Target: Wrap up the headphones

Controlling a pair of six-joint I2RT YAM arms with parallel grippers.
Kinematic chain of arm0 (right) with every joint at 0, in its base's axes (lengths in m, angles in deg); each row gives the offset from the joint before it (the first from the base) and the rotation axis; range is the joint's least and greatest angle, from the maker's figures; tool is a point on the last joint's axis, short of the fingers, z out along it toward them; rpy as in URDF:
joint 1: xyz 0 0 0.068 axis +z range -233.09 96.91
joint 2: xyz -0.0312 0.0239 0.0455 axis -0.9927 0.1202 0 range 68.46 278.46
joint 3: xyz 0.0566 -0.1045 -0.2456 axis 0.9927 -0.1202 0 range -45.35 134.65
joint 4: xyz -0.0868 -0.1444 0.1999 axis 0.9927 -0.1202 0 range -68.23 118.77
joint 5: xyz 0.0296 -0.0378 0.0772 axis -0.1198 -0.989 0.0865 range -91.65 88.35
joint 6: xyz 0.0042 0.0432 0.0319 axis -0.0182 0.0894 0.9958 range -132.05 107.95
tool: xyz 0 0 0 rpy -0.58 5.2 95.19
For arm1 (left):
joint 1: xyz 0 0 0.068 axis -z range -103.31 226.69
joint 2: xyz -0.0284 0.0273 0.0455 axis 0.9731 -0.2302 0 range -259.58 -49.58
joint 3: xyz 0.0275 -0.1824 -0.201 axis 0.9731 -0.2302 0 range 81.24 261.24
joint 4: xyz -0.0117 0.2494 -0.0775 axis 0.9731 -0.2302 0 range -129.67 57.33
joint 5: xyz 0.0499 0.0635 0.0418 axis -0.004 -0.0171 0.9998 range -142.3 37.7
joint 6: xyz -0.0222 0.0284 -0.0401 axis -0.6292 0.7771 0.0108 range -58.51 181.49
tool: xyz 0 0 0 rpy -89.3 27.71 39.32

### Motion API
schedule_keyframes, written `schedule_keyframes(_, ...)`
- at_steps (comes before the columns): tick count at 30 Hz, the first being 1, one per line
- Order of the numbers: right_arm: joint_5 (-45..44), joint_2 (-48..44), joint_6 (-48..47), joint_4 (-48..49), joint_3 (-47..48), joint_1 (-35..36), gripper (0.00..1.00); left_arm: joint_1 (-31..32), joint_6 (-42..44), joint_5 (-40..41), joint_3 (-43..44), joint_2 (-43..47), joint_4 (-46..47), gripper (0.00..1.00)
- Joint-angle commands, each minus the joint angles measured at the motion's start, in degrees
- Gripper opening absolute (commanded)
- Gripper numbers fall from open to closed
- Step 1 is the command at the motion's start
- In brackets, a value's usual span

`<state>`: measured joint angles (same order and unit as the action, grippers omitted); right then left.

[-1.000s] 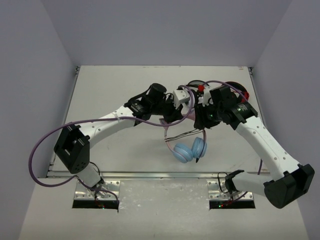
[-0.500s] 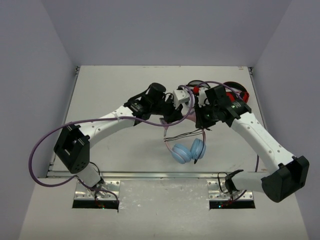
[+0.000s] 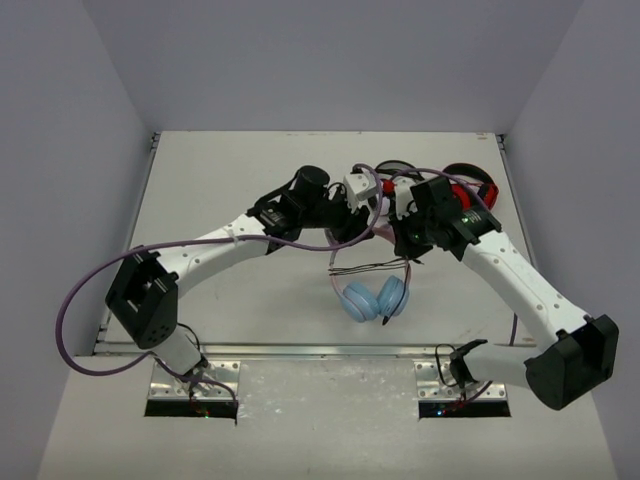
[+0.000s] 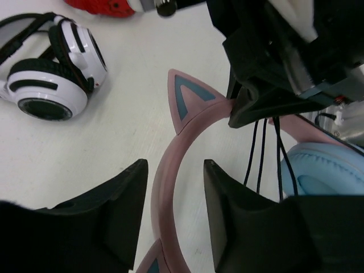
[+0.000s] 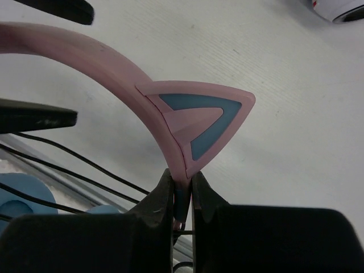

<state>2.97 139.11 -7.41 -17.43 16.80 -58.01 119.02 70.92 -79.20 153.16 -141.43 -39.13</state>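
The headphones hang between my two grippers above the table, with the light blue ear cups (image 3: 375, 298) lowest. The pink cat-eared headband (image 4: 170, 148) passes between the fingers of my left gripper (image 4: 174, 168), which is open around it with a gap on the right side. My right gripper (image 5: 182, 190) is shut on the headband (image 5: 114, 62) just below a cat ear (image 5: 199, 119). The thin black cable (image 3: 365, 268) lies in a few strands across the band above the cups, and its plug end hangs by the cups. In the top view both grippers (image 3: 345, 225) (image 3: 405, 240) hide most of the band.
A white-and-black pair of headphones (image 4: 54, 68) lies on the table beyond the grippers. A red-and-black pair (image 3: 470, 185) lies at the far right, near the table's right edge. Grey walls close the table on three sides.
Both grippers have stayed nearly in place with the headband. The blue ear cups have swung a little to the left, and the plug end has moved left with them.
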Motion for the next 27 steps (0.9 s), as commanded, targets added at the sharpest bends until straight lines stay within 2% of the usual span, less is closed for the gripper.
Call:
schedule_keyframes(1,-3.21,-2.01,-1.74,6.72,-1.50,-0.64,0.01,0.30,-5.46,3.86,-1.69,4.40,10.23,0.44)
schedule_keyframes(4,-3.48,-4.11,-3.06,10.07,-4.31,-2.66,0.01,0.30,-7.31,7.46,-2.40,5.89,11.03,0.54)
schedule_keyframes(7,-2.87,-5.09,-4.38,11.48,-5.20,-5.83,0.01,0.30,-8.90,14.04,-0.65,7.12,7.61,0.61)
schedule_keyframes(8,-1.99,-5.00,-9.08,12.35,-5.72,-6.44,0.01,-0.13,-11.51,20.76,1.10,7.91,2.90,1.00)
schedule_keyframes(9,-1.81,-4.91,-11.39,12.88,-6.25,-6.53,0.01,-0.31,-13.54,25.18,2.07,8.27,0.16,1.00)
schedule_keyframes(10,-2.25,-4.48,-12.89,13.49,-6.60,-6.88,0.01,-0.84,-19.39,33.58,2.95,8.88,-3.26,1.00)
schedule_keyframes(13,-2.52,-2.28,-17.29,14.11,-5.64,-10.82,0.01,-2.86,-29.95,42.15,-0.01,14.40,-12.95,1.00)
schedule_keyframes(15,-3.04,-0.08,-22.47,15.16,-5.63,-12.42,0.01,-3.04,-35.06,43.68,-4.31,21.87,-16.91,1.00)
schedule_keyframes(16,-4.17,0.62,-23.97,15.78,-5.81,-13.12,0.01,-3.04,-36.31,44.03,-9.73,24.68,-17.88,1.00)
schedule_keyframes(17,-6.36,2.11,-25.89,16.39,-6.16,-15.56,0.01,-3.04,-37.28,43.42,-12.57,30.97,-19.63,1.00)
schedule_keyframes(19,-7.34,3.08,-26.44,17.62,-6.42,-20.48,0.01,-3.04,-37.21,41.41,-21.15,37.94,-20.08,1.00)
schedule_keyframes(21,-4.54,4.75,-26.09,17.63,-6.43,-23.40,0.01,-3.04,-35.02,42.09,-24.62,47.70,-22.80,1.00)
schedule_keyframes(24,-6.10,8.87,-27.58,16.05,-5.11,-27.26,0.01,-3.04,-33.08,47.01,-25.17,56.24,-27.81,1.00)
schedule_keyframes(27,-5.41,10.47,-32.84,15.08,-3.97,-30.52,0.01,-2.95,-29.14,44.48,-24.19,60.56,-26.68,1.00)
